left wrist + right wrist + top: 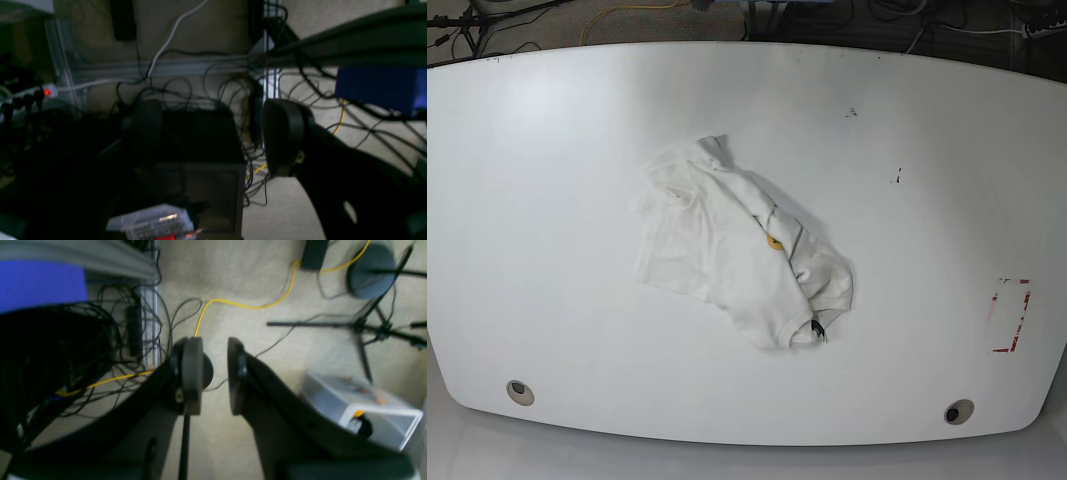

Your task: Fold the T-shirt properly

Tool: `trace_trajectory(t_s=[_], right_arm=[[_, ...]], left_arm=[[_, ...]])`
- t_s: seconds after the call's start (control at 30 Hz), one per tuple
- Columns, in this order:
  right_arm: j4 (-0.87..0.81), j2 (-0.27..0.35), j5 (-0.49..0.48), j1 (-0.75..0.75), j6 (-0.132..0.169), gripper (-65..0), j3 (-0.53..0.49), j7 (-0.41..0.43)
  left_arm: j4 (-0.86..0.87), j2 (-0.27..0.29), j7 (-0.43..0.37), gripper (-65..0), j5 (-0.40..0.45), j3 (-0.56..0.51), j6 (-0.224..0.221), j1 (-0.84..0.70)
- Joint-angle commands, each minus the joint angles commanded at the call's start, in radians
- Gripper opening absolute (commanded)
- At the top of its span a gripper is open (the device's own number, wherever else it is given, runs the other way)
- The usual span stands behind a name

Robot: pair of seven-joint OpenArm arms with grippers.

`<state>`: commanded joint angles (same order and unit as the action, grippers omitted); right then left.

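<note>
T-shirt (737,255) crumpled mid-table (547,200), margins bare | left tool (213,136) spread | right tool (215,376) parted, holding nothing

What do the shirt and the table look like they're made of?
The shirt looks like soft, matte white knit fabric, probably cotton: it lies crumpled in loose folds and creases. The table looks like a hard, smooth white board, perhaps laminate: flat, with a faint sheen and a few dark scuffs.
</note>
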<state>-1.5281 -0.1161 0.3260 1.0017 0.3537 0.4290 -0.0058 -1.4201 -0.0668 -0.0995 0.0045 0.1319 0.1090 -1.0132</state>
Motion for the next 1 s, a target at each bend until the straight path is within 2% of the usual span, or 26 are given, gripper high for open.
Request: trace_trajectory(t_s=[0.43,0.83,1.0], right_arm=[[-0.149,-0.013,-0.051,0.089,0.005,-52.8,-0.017,0.001],[-0.264,-0.01,-0.108,0.175,0.007,-53.0,-0.041,0.005],[-0.311,-0.01,-0.139,0.206,0.009,-53.1,-0.038,0.006]], left_arm=[[-0.067,-0.008,-0.034,-21.1,-0.017,0.053,0.002,-0.055],[-0.155,-0.009,-0.057,-20.2,-0.099,0.139,0.002,-0.112],[-0.241,-0.006,-0.046,-20.1,-0.119,0.171,-0.002,-0.147]])
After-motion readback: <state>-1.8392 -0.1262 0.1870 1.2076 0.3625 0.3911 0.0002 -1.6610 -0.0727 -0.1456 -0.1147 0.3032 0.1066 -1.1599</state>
